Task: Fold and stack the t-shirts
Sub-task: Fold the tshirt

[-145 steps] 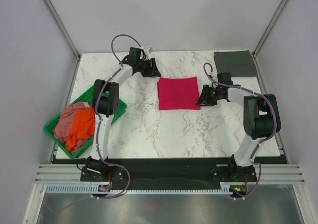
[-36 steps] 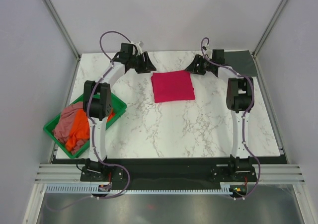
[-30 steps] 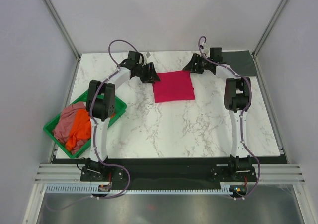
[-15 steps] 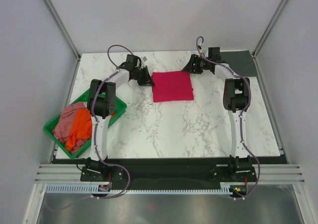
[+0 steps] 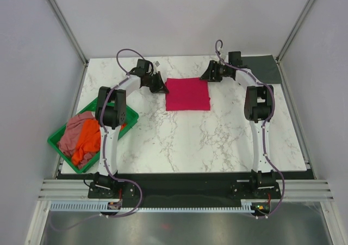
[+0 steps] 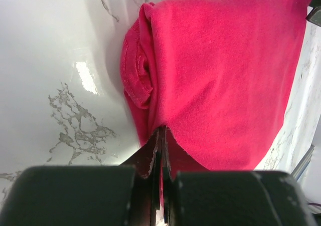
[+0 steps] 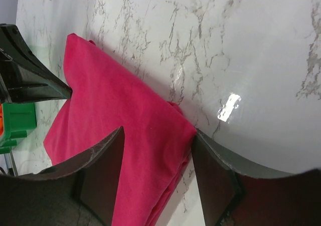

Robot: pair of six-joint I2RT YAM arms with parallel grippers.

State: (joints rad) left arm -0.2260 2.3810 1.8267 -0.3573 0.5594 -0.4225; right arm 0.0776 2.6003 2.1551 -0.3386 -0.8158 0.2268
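Folded crimson-red cloth t-shirt gripped at one edge only.
It lies flat far-centre on the white marble-look table, betw. the arms. The left gripper is pressed tight on the cloth about midway along its left edge; the right gripper stands spread, fingers either side of the far-right corner, nothing clamped. A folded dark grey t-shirt sits in the far-right corner, well apart; an orange t-shirt & a dusty pink t-shirt are heaped in the green plastic tray at left. Risk, imo: if the left pulls before the right bites, the fold opens & the square skews. Left's pinch looks thin, maybe top layers only, so lower layers could slip out. Right closing too shallow = misses the edge.
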